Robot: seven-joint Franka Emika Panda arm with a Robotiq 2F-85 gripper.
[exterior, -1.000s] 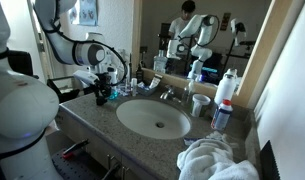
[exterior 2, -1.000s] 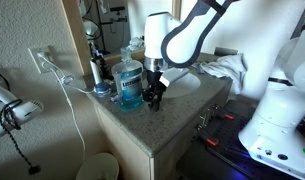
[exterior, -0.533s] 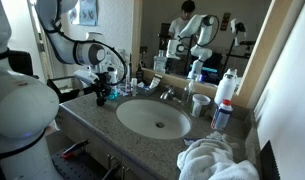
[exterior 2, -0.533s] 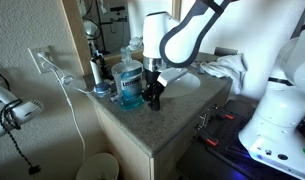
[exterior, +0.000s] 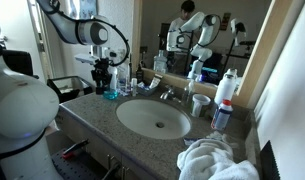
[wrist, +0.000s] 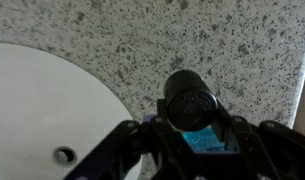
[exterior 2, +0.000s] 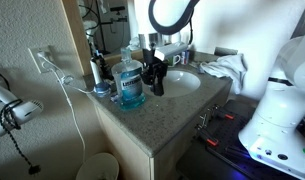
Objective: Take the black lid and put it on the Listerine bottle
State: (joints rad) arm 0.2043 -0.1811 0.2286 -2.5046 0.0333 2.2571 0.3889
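The Listerine bottle (exterior 2: 131, 85) is standing upright on the speckled counter (exterior 2: 164, 118), at about 9 o'clock from the sink (exterior 2: 183, 82). It is clear plastic with broad shoulders, and bright blue liquid is filling the lower part of it. In an exterior view the same bottle (exterior: 111, 92) is sitting among a cluster of toiletries at the sink's far 10 o'clock corner, close to the mirror.

Across the basin, at about 3 o'clock, a white bottle with a red cap (exterior: 228, 88) is standing upright. A small cup (exterior: 200, 104) is sitting just beside it, and a clear bottle (exterior: 221, 118) is standing behind the cup. What they are holding cannot be made out. A crumpled white towel (exterior: 214, 160) is lying at 5 o'clock from the sink.

The black lid (wrist: 189, 98) is a small, round, glossy cap with a ribbed side. It is sitting up off the counter, squeezed between the two dark fingers of the gripper (wrist: 189, 106), which are pressing on its 9 and 3 o'clock sides. In the wrist view a patch of the same bright blue is showing directly under the lid at 6 o'clock. The white sink (wrist: 42, 100) is filling the 8 o'clock part of that view.

In an exterior view the gripper (exterior 2: 156, 84) is hanging pointed down at the Listerine bottle's 3 o'clock, just beside its shoulder. Whether they are touching cannot be told.
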